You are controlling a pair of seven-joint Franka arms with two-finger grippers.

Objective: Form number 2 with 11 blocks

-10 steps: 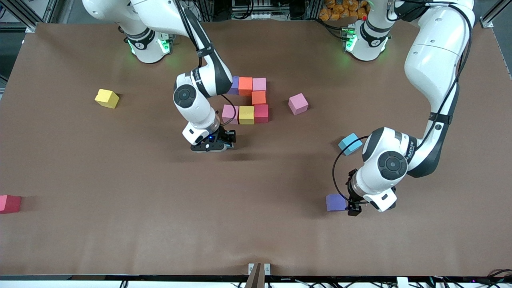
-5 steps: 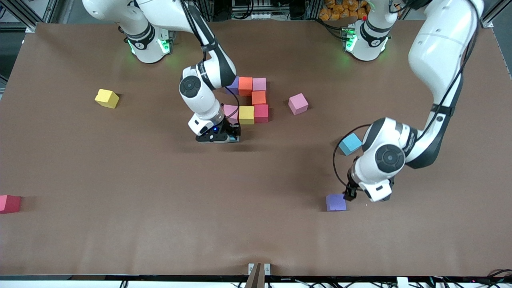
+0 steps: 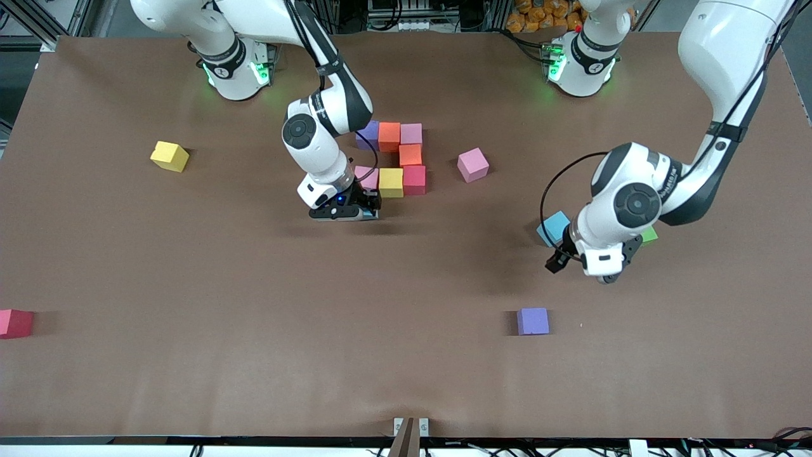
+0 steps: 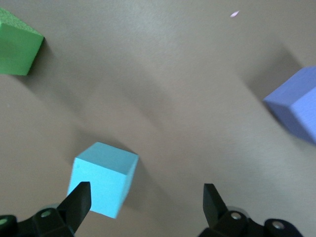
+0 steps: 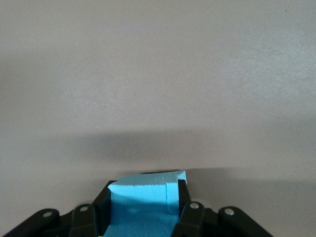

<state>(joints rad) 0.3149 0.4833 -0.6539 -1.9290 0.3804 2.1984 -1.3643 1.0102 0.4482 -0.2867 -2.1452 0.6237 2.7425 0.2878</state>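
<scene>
I count the small matte foam cubes on the brown table (image 3: 190,254). Seven sit in a tight cluster near the middle, toward the robots' bases: a purple cube (image 3: 369,133), an orange cube (image 3: 389,135) and a pink cube (image 3: 411,133) in a row, a second orange cube (image 3: 410,154) just below the pink one, then a row nearer my camera of a red cube (image 3: 414,178), a yellow cube (image 3: 391,181) and a second pink cube (image 3: 366,177), partly covered by the right arm.

The right gripper (image 5: 143,217) is low at the camera-side edge of that cluster, just beside the second pink cube, and its jaws are clamped on a light blue cube (image 5: 140,205).

Six more cubes lie loose. A third pink cube (image 3: 473,164) sits near the cluster, toward the left arm's end. A second light blue cube (image 4: 103,178) and a green cube (image 4: 17,47) lie under the left arm, near each other but apart. A second purple cube (image 3: 532,321) sits alone, nearer my camera. A second yellow cube (image 3: 169,155) and a second red cube (image 3: 15,322) lie toward the right arm's end, the red one at the edge of my front view.

The left gripper (image 4: 145,202) hangs over the table beside the loose light blue cube, its jaws spread wide and holding nothing.
</scene>
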